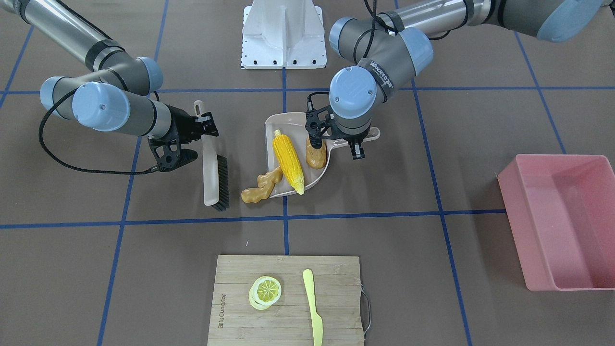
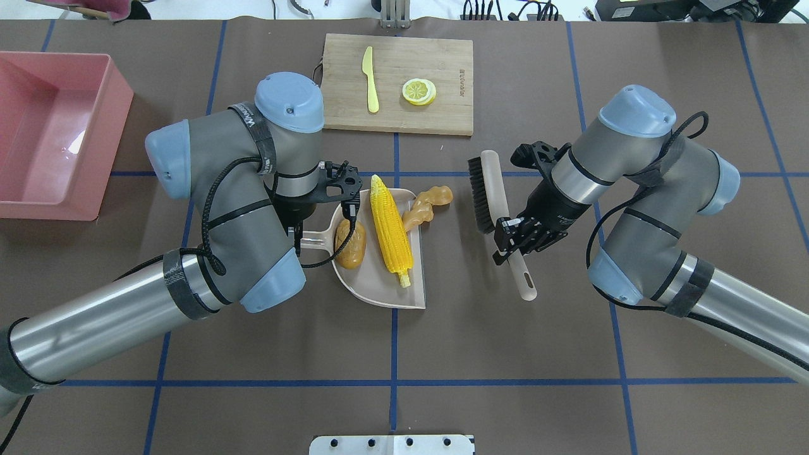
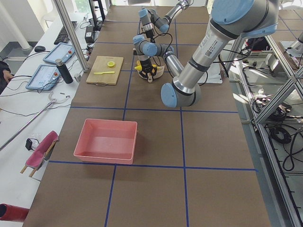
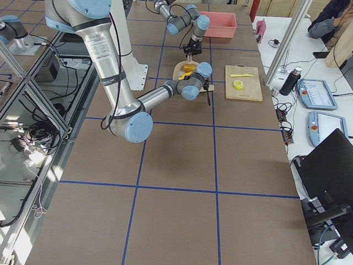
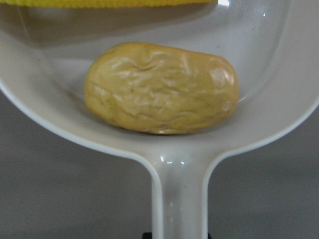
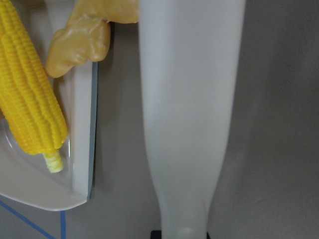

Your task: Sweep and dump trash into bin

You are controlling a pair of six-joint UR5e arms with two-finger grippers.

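Table (image 2: 505,328): brown matte top, blue tape lines (image 2: 505,382) marking a grid of big squares.

Operators' side: a long white bench (image 3: 14,142) runs along the table. On it are two tablets (image 3: 59,52), a keyboard (image 3: 61,34), a mouse (image 3: 40,48), a dark bottle (image 3: 60,71) and loose wires (image 3: 28,101). A dark screen (image 4: 331,165) sits at one end of the bench. An aluminium post (image 3: 71,33) rises between table and bench.

Robot's side: an aluminium frame (image 3: 279,94) sits lower than the tabletop, over grey floor (image 4: 27,187) with cable coils (image 4: 38,132) lying on it.

Light: bright and even, with soft short shadows on the tabletop and a few brighter patches on the floor by the frame.
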